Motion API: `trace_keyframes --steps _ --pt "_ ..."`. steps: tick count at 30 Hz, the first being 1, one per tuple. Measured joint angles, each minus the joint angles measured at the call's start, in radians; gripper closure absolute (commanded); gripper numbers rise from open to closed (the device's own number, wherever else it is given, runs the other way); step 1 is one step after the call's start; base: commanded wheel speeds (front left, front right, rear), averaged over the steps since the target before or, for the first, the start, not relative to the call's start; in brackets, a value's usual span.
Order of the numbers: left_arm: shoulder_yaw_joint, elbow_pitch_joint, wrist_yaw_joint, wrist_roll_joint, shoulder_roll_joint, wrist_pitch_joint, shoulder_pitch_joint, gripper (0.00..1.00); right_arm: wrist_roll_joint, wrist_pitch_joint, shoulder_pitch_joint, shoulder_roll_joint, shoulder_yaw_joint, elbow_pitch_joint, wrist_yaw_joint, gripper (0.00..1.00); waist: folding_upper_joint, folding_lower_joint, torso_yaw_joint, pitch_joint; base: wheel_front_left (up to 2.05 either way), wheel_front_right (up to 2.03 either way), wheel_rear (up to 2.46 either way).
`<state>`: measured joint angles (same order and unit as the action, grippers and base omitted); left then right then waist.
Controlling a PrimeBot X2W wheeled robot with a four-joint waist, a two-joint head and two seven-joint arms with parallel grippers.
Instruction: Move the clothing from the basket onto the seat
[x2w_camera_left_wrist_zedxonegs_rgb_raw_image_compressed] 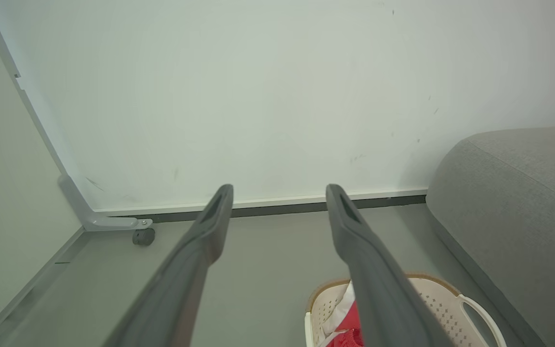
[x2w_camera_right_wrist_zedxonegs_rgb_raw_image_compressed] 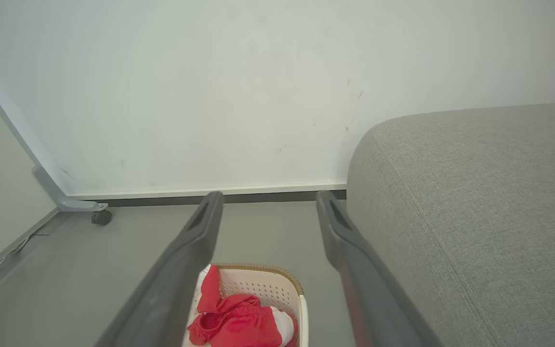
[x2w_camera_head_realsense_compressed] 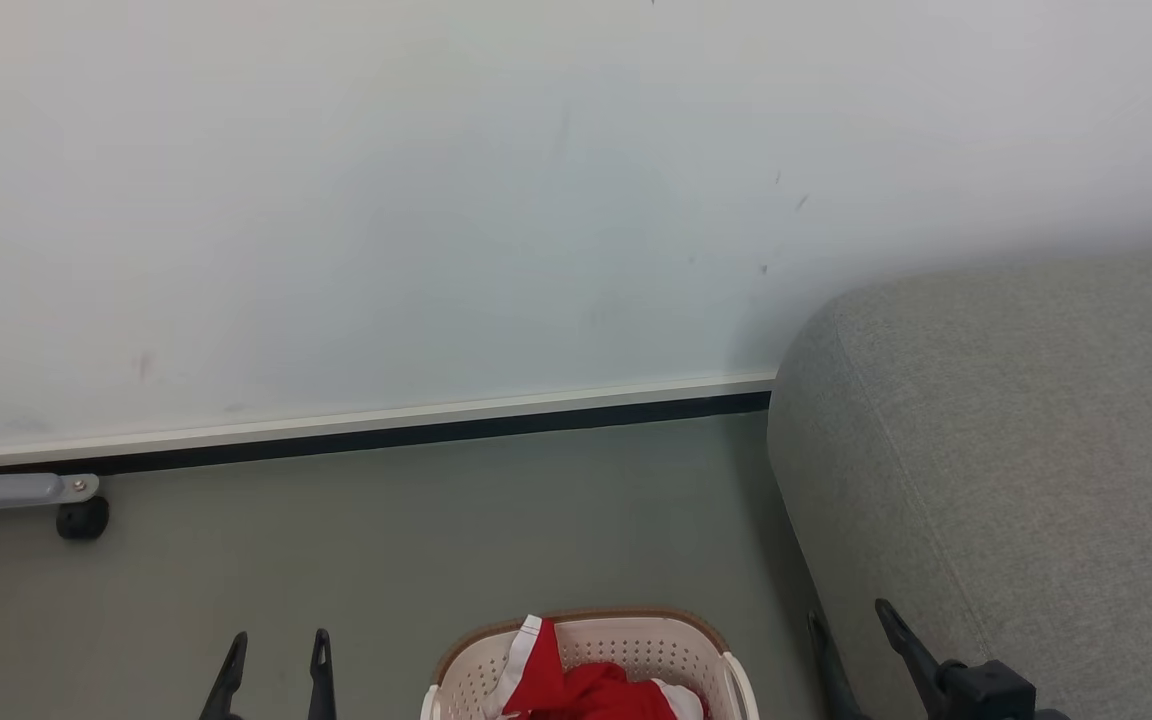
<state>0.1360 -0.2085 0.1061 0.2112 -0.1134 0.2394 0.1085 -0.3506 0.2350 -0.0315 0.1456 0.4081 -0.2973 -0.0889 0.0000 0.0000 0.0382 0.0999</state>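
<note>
The cream basket point(x2w_camera_head_realsense_compressed: 671, 642) with a brown rim stands on the floor at the bottom centre of the head view, left of the grey seat point(x2w_camera_head_realsense_compressed: 1026, 470). Red clothing point(x2w_camera_head_realsense_compressed: 586, 690) with white trim lies bunched inside it, one fold draped up over the far wall. My left gripper point(x2w_camera_head_realsense_compressed: 276, 645) hangs open over bare floor to the basket's left. My right gripper point(x2w_camera_head_realsense_compressed: 846, 620) is open beside the seat's front edge, right of the basket. The wrist views show the basket point(x2w_camera_left_wrist_zedxonegs_rgb_raw_image_compressed: 434, 301) point(x2w_camera_right_wrist_zedxonegs_rgb_raw_image_compressed: 270, 284), the clothing point(x2w_camera_left_wrist_zedxonegs_rgb_raw_image_compressed: 350, 327) point(x2w_camera_right_wrist_zedxonegs_rgb_raw_image_compressed: 239, 320) and the seat point(x2w_camera_left_wrist_zedxonegs_rgb_raw_image_compressed: 523, 207) point(x2w_camera_right_wrist_zedxonegs_rgb_raw_image_compressed: 475, 212) beyond each gripper point(x2w_camera_left_wrist_zedxonegs_rgb_raw_image_compressed: 280, 193) point(x2w_camera_right_wrist_zedxonegs_rgb_raw_image_compressed: 268, 200).
A white wall panel with a dark baseboard point(x2w_camera_head_realsense_compressed: 366, 430) runs behind the floor. A grey frame leg with a black caster point(x2w_camera_head_realsense_compressed: 83, 517) sits at the far left. Grey floor point(x2w_camera_head_realsense_compressed: 386, 540) lies open between the wall and the basket.
</note>
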Motion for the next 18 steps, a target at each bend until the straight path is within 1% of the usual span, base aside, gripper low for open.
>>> trace_keyframes --steps 4,14,18 --pt "0.004 -0.003 0.008 -0.051 -0.003 0.01 0.002 0.0 0.051 0.014 0.0 0.004 0.017 -0.001 -0.008 0.0 0.0 0.0 0.003 0.005 0.0 0.0 0.0" --pt "0.003 -0.016 0.007 -0.047 -0.002 0.01 0.003 0.0 0.051 0.014 0.001 0.004 0.017 -0.004 -0.008 0.0 0.0 0.0 0.004 0.009 0.0 0.0 0.0" --pt "0.002 -0.021 -0.001 -0.046 -0.001 0.01 0.003 0.0 0.053 0.014 0.001 0.004 0.016 -0.007 -0.007 0.0 0.0 0.0 0.004 0.011 0.0 0.0 0.0"
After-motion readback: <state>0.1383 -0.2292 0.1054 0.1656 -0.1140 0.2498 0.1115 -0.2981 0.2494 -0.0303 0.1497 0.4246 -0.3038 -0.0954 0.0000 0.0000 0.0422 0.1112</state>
